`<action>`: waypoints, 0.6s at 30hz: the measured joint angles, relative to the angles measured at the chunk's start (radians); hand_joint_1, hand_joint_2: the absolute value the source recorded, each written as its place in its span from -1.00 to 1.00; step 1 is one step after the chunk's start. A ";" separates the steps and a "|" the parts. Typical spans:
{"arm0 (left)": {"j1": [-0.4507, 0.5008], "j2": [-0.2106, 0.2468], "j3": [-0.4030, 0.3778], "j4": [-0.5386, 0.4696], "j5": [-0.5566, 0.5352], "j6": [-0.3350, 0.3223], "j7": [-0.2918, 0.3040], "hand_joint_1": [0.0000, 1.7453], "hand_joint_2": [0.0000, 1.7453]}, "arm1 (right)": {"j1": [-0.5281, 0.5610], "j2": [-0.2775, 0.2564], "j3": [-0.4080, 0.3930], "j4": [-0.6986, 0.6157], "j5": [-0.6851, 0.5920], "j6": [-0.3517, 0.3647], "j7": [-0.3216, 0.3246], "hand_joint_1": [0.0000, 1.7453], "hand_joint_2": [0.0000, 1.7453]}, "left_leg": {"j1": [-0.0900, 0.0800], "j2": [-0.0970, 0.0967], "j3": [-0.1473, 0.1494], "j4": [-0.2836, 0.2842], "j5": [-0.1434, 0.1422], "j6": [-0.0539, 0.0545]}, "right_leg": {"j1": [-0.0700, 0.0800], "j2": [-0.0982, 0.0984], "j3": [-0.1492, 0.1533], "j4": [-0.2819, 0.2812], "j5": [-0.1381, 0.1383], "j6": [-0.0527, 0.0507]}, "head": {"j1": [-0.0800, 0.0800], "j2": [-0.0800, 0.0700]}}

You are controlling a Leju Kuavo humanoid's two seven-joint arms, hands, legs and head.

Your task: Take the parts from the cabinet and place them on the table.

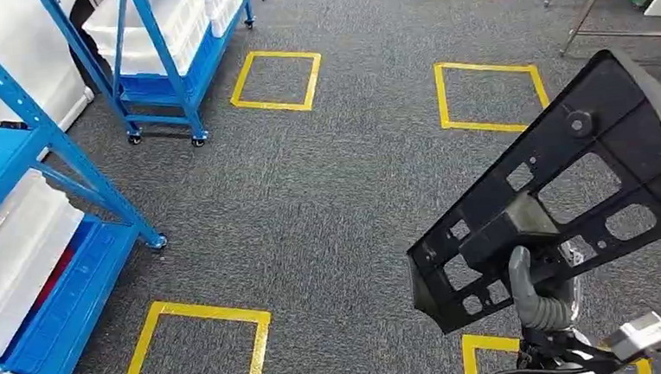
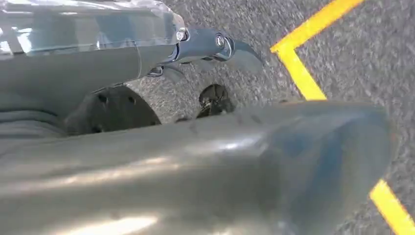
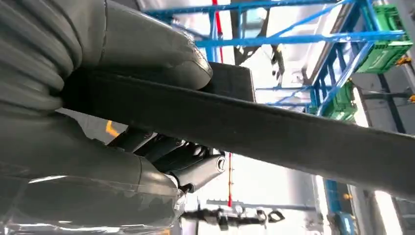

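From the head view, the right hand [image 1: 537, 291] rises from the lower right and holds a flat black plastic part [image 1: 569, 181] pierced with rectangular cut-outs and small round holes; the grey thumb lies across a raised block near the part's lower end, and the part slants up and to the right over the floor. The floor is grey carpet [image 1: 336, 195] marked with yellow tape squares [image 1: 277, 80]. A blue steel rack [image 1: 23, 171] stands at the left with white plastic bins [image 1: 15, 258] on its lower shelf, and a second blue rack on castors [image 1: 168, 67], also loaded with white bins, stands further back. The left wrist view looks down at the carpet and a yellow tape line [image 2: 298, 73]; the left hand [image 2: 195, 161] fills the foreground as a blurred grey thumb, with a darker finger tip [image 2: 230, 49] above it, the fingers apart and nothing between them. The right wrist view gives what the head view cannot: the part [image 3: 274, 132] seen edge-on as a dark bar, clamped between the grey thumb [image 3: 147, 49] on one face and the darker fingers [image 3: 195, 169] on the other. Behind it stand blue shelving frames [image 3: 313, 39] carrying green crates [image 3: 386, 49] in a bright room.
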 joint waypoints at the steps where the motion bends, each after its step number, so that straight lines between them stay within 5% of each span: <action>1: 0.002 0.001 0.000 0.000 -0.009 -0.010 0.001 -1.00 -1.00 | 0.001 -0.005 -0.002 -0.008 0.004 -0.007 -0.001 1.00 1.00 | -0.002 0.014 -0.003 0.000 0.000 0.001 | -0.003 -0.017 -0.040 0.086 -0.047 0.004 | 0.000 0.000; 3: 0.005 0.008 0.001 0.000 -0.023 -0.026 0.000 -1.00 -1.00 | 0.016 -0.012 -0.007 -0.025 0.010 -0.023 -0.008 1.00 1.00 | -0.003 0.040 -0.006 0.000 0.000 0.002 | -0.008 -0.024 -0.101 0.218 -0.099 0.011 | 0.000 0.000; 4: 0.005 0.010 0.002 0.000 -0.023 -0.025 -0.007 -1.00 -1.00 | 0.028 -0.017 -0.010 -0.034 0.015 -0.030 -0.011 1.00 1.00 | -0.003 0.052 -0.006 0.000 -0.001 0.001 | -0.011 -0.025 -0.106 0.233 -0.094 0.013 | 0.000 0.000; 5: 0.005 0.011 0.005 0.000 -0.023 -0.022 -0.014 -1.00 -1.00 | 0.044 -0.021 -0.015 -0.042 0.020 -0.036 -0.013 1.00 1.00 | -0.003 0.065 -0.006 0.000 -0.002 0.001 | -0.013 -0.029 -0.084 0.198 -0.067 0.016 | 0.000 0.000; 7: 0.007 0.013 0.011 0.000 -0.023 -0.019 -0.026 -1.00 -1.00 | 0.070 -0.027 -0.032 -0.072 0.030 -0.051 -0.020 1.00 1.00 | -0.003 0.084 -0.004 0.001 -0.006 -0.003 | -0.015 -0.046 0.007 0.041 0.002 0.016 | 0.000 0.000; 8: 0.007 0.013 0.012 0.000 -0.023 -0.021 -0.029 -1.00 -1.00 | 0.074 -0.029 -0.036 -0.085 0.032 -0.057 -0.025 1.00 1.00 | -0.003 0.092 -0.002 0.003 -0.009 -0.007 | -0.013 -0.072 0.056 -0.042 0.032 0.015 | 0.000 0.000; 9: 0.008 0.013 0.013 0.000 -0.025 -0.025 -0.031 -1.00 -1.00 | 0.078 -0.030 -0.039 -0.093 0.035 -0.060 -0.030 1.00 1.00 | -0.010 0.102 -0.001 0.004 -0.013 -0.013 | 0.000 -0.120 0.073 -0.080 0.015 0.011 | 0.000 0.000; 13: 0.014 0.016 0.014 0.000 -0.053 -0.078 -0.033 -1.00 -1.00 | 0.165 -0.037 -0.067 -0.144 0.041 -0.089 -0.066 1.00 1.00 | -0.013 0.134 0.011 0.004 -0.022 -0.032 | 0.006 -0.077 0.068 -0.082 0.019 -0.013 | -0.001 0.000; 14: 0.015 0.019 0.014 0.000 -0.072 -0.098 -0.026 -1.00 -1.00 | 0.182 -0.038 -0.076 -0.158 0.042 -0.098 -0.073 1.00 1.00 | -0.011 0.121 0.006 0.012 -0.035 -0.042 | -0.003 -0.067 0.075 -0.089 0.023 -0.021 | -0.001 0.000; 15: 0.016 0.023 0.011 0.000 -0.088 -0.107 -0.021 -1.00 -1.00 | 0.196 -0.039 -0.081 -0.169 0.042 -0.104 -0.080 1.00 1.00 | -0.005 0.076 -0.003 0.043 -0.058 -0.045 | -0.004 -0.056 0.075 -0.090 0.023 -0.025 | -0.001 0.000; 16: 0.018 0.025 0.004 0.000 -0.118 -0.107 -0.014 -1.00 -1.00 | 0.208 -0.040 -0.086 -0.181 0.045 -0.113 -0.087 1.00 1.00 | -0.004 0.047 -0.035 0.116 -0.100 -0.045 | -0.004 -0.046 0.075 -0.089 0.023 -0.031 | -0.001 0.000; 18: 0.022 0.037 -0.018 0.000 -0.174 -0.087 -0.005 -1.00 -1.00 | 0.235 -0.040 -0.087 -0.198 0.060 -0.125 -0.095 1.00 1.00 | -0.005 0.030 -0.114 0.283 -0.171 -0.045 | -0.001 -0.023 0.076 -0.089 0.022 -0.036 | -0.001 0.000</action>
